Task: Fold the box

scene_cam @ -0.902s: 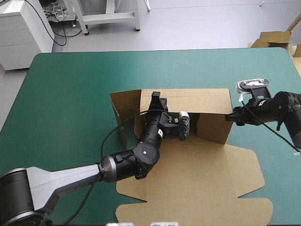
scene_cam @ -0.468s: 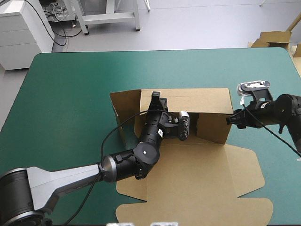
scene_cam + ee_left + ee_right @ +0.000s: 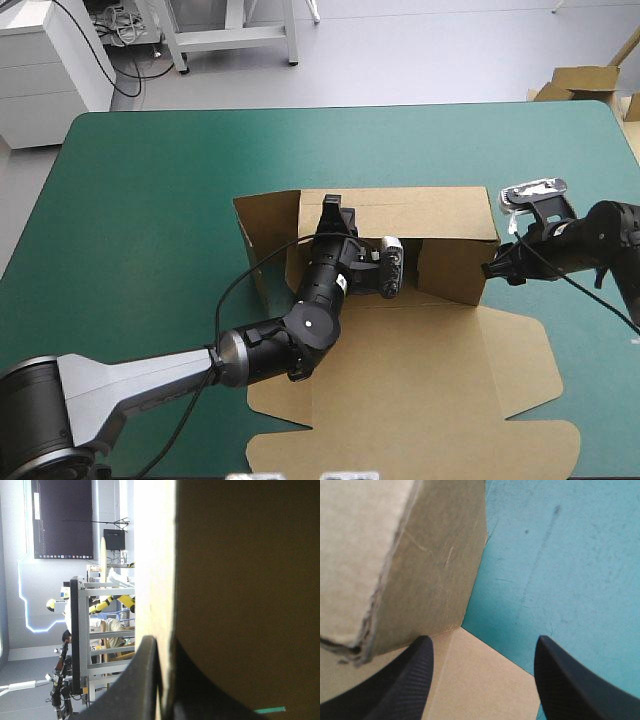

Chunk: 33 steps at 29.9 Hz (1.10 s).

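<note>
The brown box [image 3: 420,380] lies mid-table with its back wall [image 3: 420,212], left wall [image 3: 262,240] and right wall [image 3: 455,268] raised and its lid flat toward the near edge. My left gripper [image 3: 330,207] reaches from inside the box up to the back wall. In the left wrist view this gripper [image 3: 162,645] is all but shut, the board's pale edge [image 3: 155,555] between its fingers. My right gripper [image 3: 491,270] sits just outside the right wall's near corner. It stands open [image 3: 480,642], facing the wall's corner [image 3: 430,580], nothing between its fingers.
The teal-green cover [image 3: 150,220] lies bare on the left and along the far side. More brown boxes [image 3: 575,80] stand beyond the table's far right corner. A narrow strip of cover [image 3: 600,330] lies between the box's lid and the right edge.
My right gripper has slid a little toward the near edge along the outside of the right wall. The right wall's top corner has shifted slightly outward. The left arm has not moved.
</note>
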{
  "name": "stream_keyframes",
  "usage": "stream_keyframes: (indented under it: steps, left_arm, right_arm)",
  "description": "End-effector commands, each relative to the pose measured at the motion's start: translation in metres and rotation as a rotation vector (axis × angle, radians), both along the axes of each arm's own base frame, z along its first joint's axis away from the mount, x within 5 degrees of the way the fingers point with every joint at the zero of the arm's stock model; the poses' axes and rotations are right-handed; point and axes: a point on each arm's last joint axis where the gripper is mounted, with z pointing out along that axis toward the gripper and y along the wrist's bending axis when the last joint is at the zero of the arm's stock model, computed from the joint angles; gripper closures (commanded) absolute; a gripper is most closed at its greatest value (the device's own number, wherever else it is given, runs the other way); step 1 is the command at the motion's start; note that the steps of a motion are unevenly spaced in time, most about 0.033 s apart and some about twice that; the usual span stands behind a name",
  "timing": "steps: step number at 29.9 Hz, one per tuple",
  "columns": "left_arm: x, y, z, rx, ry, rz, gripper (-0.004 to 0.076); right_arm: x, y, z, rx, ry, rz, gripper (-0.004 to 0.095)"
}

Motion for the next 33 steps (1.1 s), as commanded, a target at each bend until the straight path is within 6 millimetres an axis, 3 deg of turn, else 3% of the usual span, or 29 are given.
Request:
stream_keyframes:
  steps: [1,14,21,28,33]
  left_arm:
    - [-0.007,-0.005,0.012,-0.067,0.021,-0.058,0.0731]
    - [-0.007,-0.005,0.012,-0.067,0.021,-0.058,0.0731]
    - [-0.007,-0.005,0.012,-0.068,0.021,-0.058,0.0731]
    - [-0.007,-0.005,0.012,-0.076,0.023,-0.051,0.0731]
    - [-0.007,-0.005,0.012,-0.076,0.023,-0.051,0.0731]
  right_arm:
    - [-0.005,0.006,0.015,0.029,-0.062,0.05,0.0357]
    - [0.001,0.007,0.019,-0.017,-0.155,0.134,0.0357]
    - [-0.001,0.019,0.019,0.108,-0.16,0.195,0.0357]
    - [-0.003,0.018,-0.022,0.142,-0.134,0.117,0.0357]
    - [-0.001,0.015,-0.032,0.133,-0.175,0.07,0.0357]
